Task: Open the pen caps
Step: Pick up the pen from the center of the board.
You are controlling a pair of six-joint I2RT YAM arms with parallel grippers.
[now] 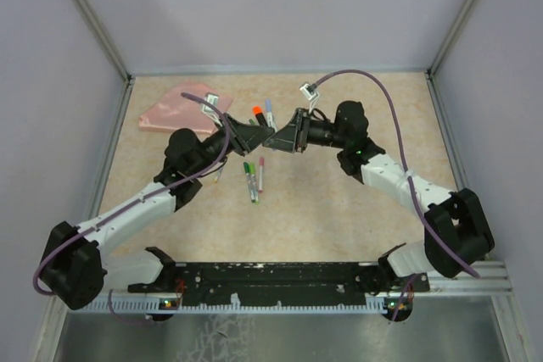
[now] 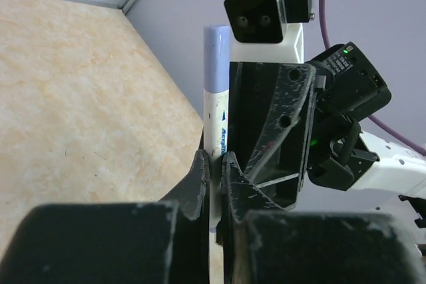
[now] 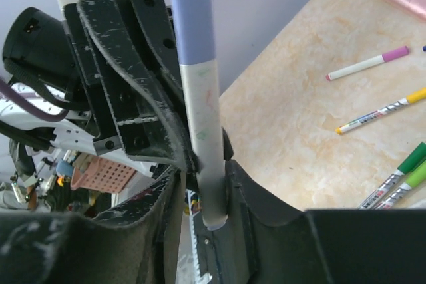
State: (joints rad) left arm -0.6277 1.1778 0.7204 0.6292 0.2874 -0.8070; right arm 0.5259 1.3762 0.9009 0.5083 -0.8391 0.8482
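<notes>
your left gripper [image 2: 213, 164] is clenched on the white barrel of 1 pen [image 2: 215, 121], held above the table between the 2 arms. the pen's long axis runs crosswise to both grippers, and its lilac cap [image 2: 217, 58] sticks out on the far side, clear of all 4 fingers. your right gripper [image 3: 205, 194] straddles the barrel's bare end, not the cap; you cannot tell whether its jaws touch. you will likely need to shift it toward the cap before any pull.
</notes>
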